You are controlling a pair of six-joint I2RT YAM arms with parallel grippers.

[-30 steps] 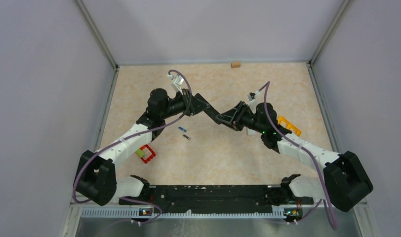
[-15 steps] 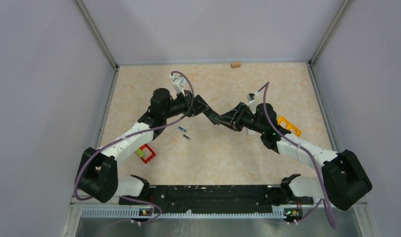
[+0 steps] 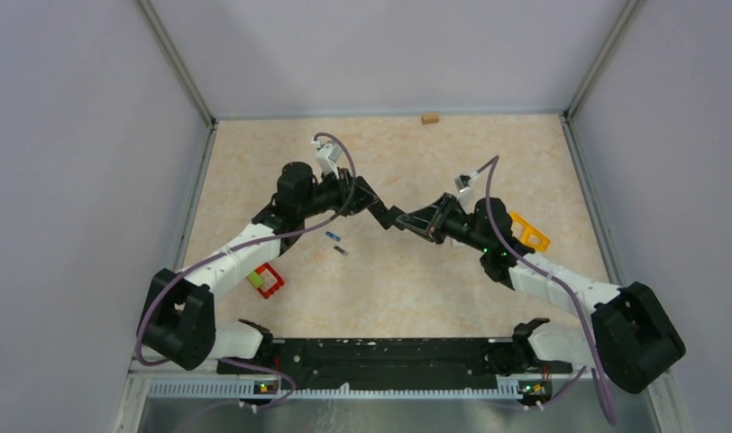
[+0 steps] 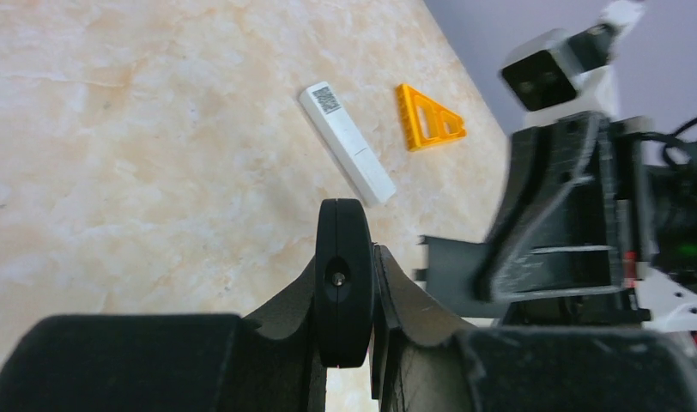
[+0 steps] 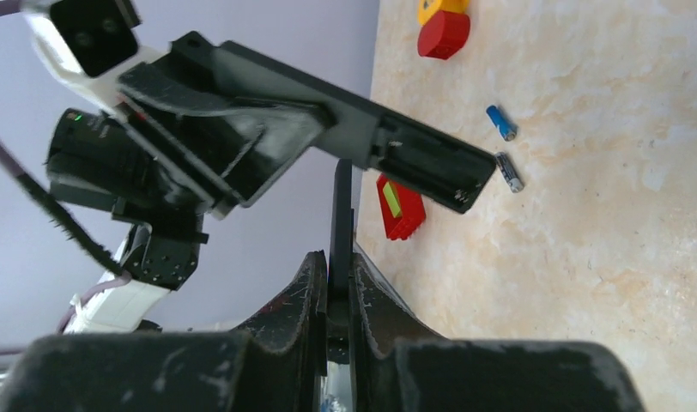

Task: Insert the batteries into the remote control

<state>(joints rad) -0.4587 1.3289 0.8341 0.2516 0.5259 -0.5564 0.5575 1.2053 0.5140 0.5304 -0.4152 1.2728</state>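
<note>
My left gripper (image 4: 348, 257) is shut on the black remote control (image 4: 343, 283), seen end-on here. In the right wrist view the remote control (image 5: 431, 167) shows its open battery bay. My right gripper (image 5: 336, 257) is shut on a thin flat black cover piece (image 5: 342, 215) whose top edge meets the remote's underside. Two batteries lie on the table below, one blue (image 5: 500, 122) and one dark (image 5: 509, 172). From above, the left gripper (image 3: 373, 204) and right gripper (image 3: 415, 222) meet mid-table, with the batteries (image 3: 335, 242) just in front of them.
A white slim bar (image 4: 347, 144) and an orange triangle (image 4: 429, 126) lie on the right. A red block (image 3: 269, 280) sits by the left arm. A small brown block (image 3: 429, 117) is at the back wall. Walls enclose the table.
The right jaws have closed onto the flat black piece. Both grippers have shifted slightly. The batteries have not moved.
</note>
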